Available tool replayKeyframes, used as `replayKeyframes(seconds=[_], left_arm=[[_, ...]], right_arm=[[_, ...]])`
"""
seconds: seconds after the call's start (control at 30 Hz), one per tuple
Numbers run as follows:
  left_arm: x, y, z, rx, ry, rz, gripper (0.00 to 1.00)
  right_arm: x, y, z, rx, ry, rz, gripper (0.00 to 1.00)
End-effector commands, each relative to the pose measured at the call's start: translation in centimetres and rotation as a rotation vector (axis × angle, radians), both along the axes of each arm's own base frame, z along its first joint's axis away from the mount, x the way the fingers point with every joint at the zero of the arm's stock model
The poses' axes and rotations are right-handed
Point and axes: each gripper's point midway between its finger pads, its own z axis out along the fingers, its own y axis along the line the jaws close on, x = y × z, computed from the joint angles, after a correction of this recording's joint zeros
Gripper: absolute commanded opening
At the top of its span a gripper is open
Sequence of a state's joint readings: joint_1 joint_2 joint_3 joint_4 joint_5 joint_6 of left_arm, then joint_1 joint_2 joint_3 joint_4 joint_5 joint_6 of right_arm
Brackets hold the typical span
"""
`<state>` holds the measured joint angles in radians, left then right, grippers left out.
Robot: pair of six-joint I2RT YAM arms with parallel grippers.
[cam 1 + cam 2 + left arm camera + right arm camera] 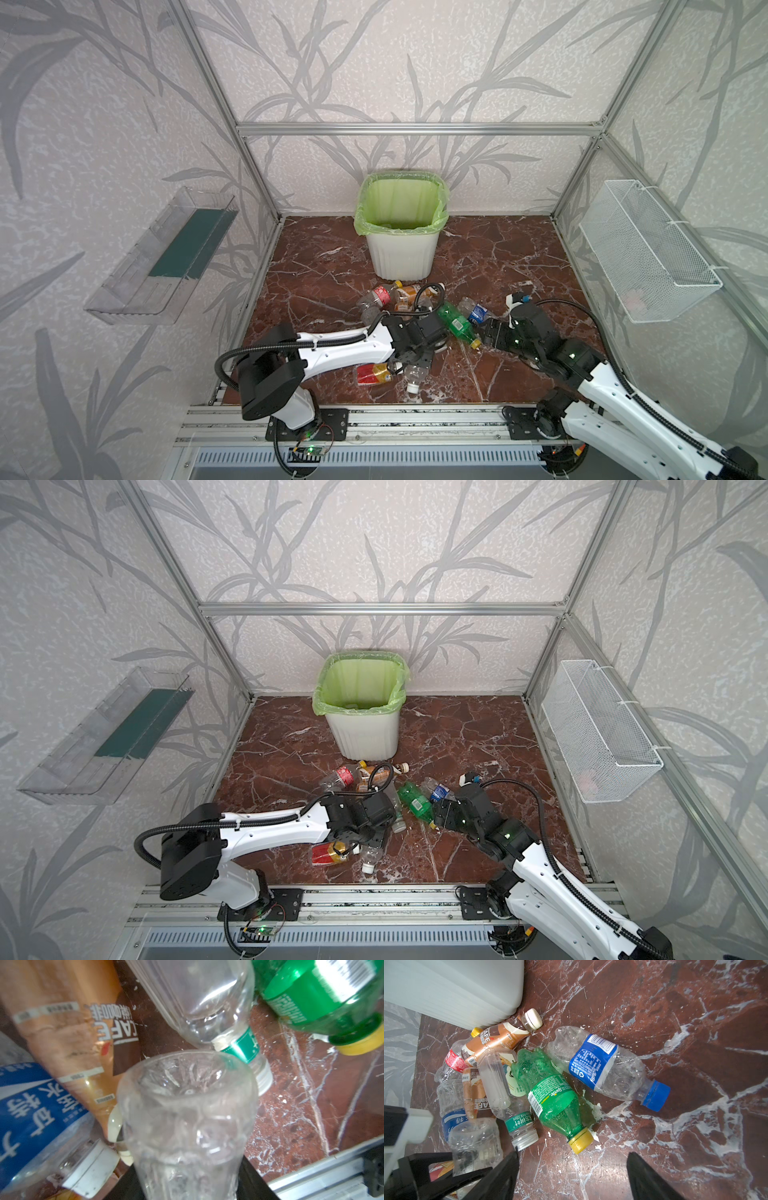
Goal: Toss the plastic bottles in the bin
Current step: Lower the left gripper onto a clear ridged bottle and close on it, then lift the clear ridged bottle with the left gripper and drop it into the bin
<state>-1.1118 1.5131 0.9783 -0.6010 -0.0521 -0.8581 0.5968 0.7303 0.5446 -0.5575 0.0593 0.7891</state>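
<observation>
One crumpled clear plastic bottle (187,1115) is being gripped.
Left gripper (411,359) is clamping it; right gripper (573,1153) is hanging with fingers (645,1180) spread, empty.

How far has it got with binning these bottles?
Barely started: the bin shows almost nothing inside. The left gripper is shut on a clear bottle; the right gripper hangs open by the green bottle. The pile, several others, lies on the floor.
</observation>
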Motion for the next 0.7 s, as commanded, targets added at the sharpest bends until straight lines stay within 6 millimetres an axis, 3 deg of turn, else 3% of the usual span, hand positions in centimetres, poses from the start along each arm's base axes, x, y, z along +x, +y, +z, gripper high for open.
replayKeyframes(seconds=[0.0, 0.27, 0.5, 0.67], left_arm=[[-0.1, 1.2, 2.3, -0.047, -0.047, 0.032, 0.57], [0.0, 6.3, 3.9, -0.036, -0.129, 0.156, 0.57], [0.2, 11.2, 6.8, -0.148, -0.281, 0.271, 0.57], [-0.6, 14.6, 6.6, -0.151, -0.272, 0.338, 0.57]], right_arm=[[0.1, 0.1, -0.2, 0.002, -0.003, 0.006, 0.81], [0.4, 0.7, -0.4, 0.016, 0.003, 0.016, 0.81], [0.8, 1.1, -0.4, 0.025, 0.003, 0.019, 0.80], [1.0, 1.4, -0.5, 0.032, 0.008, 0.023, 0.80]])
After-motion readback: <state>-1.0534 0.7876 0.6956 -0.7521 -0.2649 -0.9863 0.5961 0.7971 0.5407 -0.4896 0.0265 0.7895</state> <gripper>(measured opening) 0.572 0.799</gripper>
